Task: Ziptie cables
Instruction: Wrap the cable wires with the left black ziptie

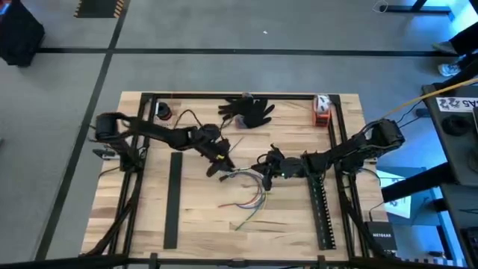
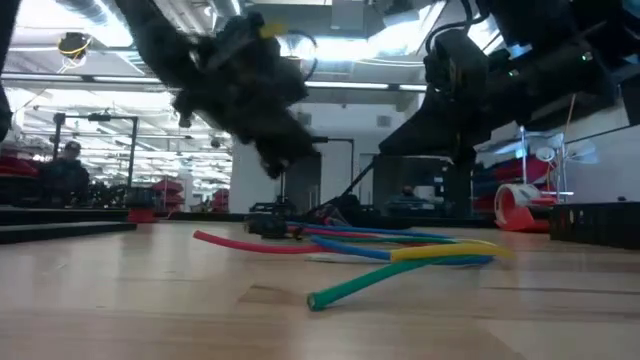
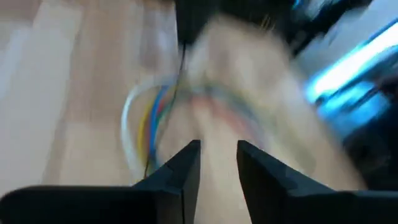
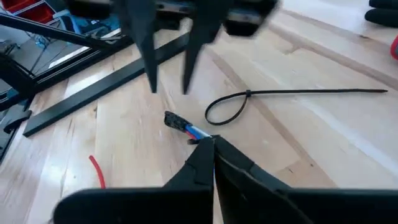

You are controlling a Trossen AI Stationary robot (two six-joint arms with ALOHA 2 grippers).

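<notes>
High view: two dark arms reach in over the wooden tabletop (image 1: 149, 217) and meet near its middle. The cables (image 1: 250, 200) lie there in a loose bunch, red, blue, yellow and green, fanning out toward the front edge.

The right pincer (image 4: 213, 144) has its two fingers pressed together. They pinch the cables at one end, where the wires come together next to a small black tip. The rest of the bunch trails away flat on the wood.

The left pincer (image 4: 169, 87) hangs just above the tabletop, close to the right one. Its fingers are spread a little, with a small gap between them, and they hold nothing. In its own wrist view the colored wires curve on the wood beyond the two fingertips (image 3: 186, 155).

A black ziptie (image 4: 280, 96) lies on the wood just beside the pinched end. One end is curled into a small loop and the long tail runs straight out. It touches neither pincer.

A black glove (image 1: 250, 110) lies at the far edge of the tabletop.
</notes>
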